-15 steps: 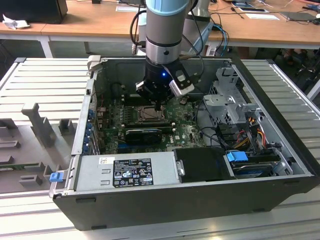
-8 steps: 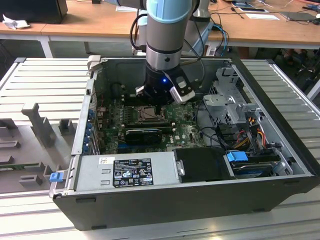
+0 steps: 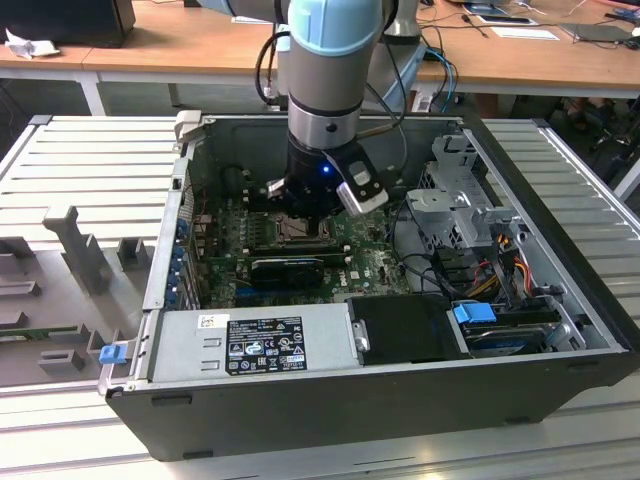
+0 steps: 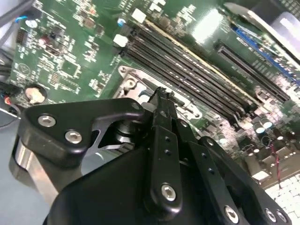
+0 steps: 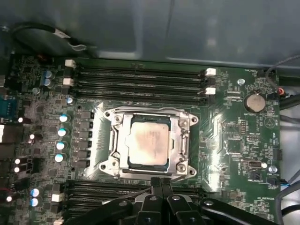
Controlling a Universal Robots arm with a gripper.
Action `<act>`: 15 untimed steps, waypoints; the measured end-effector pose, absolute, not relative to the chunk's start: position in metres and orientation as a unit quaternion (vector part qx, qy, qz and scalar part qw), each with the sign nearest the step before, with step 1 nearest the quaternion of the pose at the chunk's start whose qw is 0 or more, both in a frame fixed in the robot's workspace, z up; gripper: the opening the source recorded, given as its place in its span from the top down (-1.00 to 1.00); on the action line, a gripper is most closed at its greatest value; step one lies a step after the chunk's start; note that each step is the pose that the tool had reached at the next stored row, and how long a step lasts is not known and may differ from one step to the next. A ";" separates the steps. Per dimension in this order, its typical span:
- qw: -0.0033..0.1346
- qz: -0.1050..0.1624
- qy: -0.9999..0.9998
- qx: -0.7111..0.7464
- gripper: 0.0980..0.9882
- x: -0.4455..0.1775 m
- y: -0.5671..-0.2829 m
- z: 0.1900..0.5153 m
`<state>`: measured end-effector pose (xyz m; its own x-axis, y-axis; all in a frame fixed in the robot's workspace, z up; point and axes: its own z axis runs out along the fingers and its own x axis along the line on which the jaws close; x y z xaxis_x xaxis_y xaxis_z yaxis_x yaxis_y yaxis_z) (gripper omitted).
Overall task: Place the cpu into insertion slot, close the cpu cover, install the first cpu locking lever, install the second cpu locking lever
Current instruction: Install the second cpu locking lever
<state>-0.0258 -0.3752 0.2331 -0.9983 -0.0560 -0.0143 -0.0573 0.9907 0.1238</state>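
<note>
The cpu, a square chip with a dull silver top, lies flat in the insertion slot on the green motherboard. The cpu cover, a thin metal frame, lies down around the chip. My gripper is shut, its two black fingers pressed together with nothing seen between them. Its tips sit at the socket's edge beside the memory slots. In the second wrist view the gripper reaches to the socket's metal surround. In the exterior view the gripper hangs low inside the open case, over the slot.
Long black memory slots run along both sides of the socket. A power supply, a black box, a drive cage and loose cables crowd the case. Grey slatted table surrounds it.
</note>
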 end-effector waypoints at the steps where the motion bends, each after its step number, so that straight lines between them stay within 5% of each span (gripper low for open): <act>1: 0.005 0.063 0.998 -0.029 0.98 -0.032 -0.376 0.232; 15: 0.006 0.082 0.996 -0.032 0.98 -0.061 -0.385 0.227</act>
